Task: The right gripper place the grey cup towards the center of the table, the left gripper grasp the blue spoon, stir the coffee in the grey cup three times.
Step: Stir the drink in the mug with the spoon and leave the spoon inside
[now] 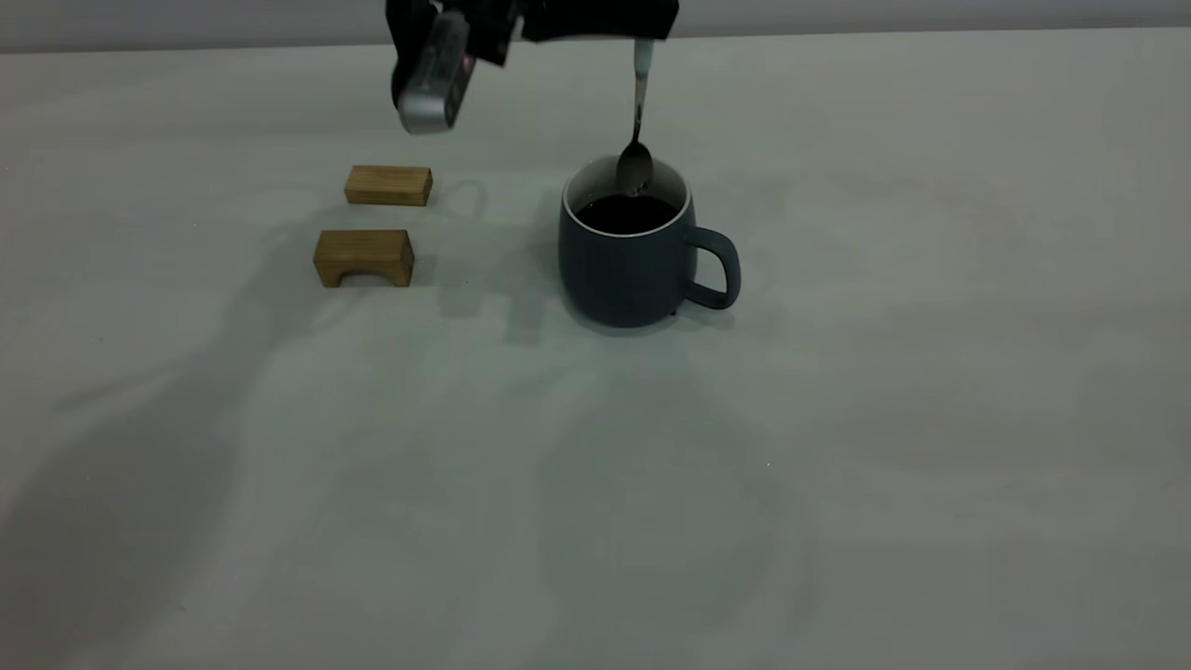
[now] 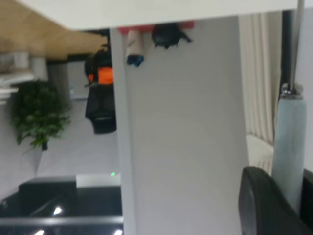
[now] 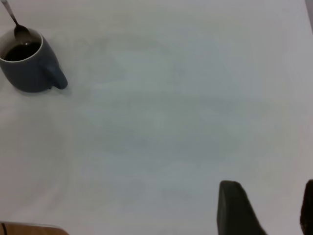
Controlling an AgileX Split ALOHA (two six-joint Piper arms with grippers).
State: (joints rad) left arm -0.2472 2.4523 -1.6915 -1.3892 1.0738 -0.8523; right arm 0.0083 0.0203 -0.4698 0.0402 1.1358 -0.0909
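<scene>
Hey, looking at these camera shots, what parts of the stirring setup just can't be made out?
- Left gripper: fingers cut off by the top edge of the exterior view.
- Blue-handled spoon: handle top hidden in that gripper.
- Right gripper: only its fingertips show in its wrist view.
- Depth of coffee: hidden by the grey cup.

A pale wall runs behind, and the left wrist view shows a white pillar, a plant and pleated curtains.

No legible text or labels
</scene>
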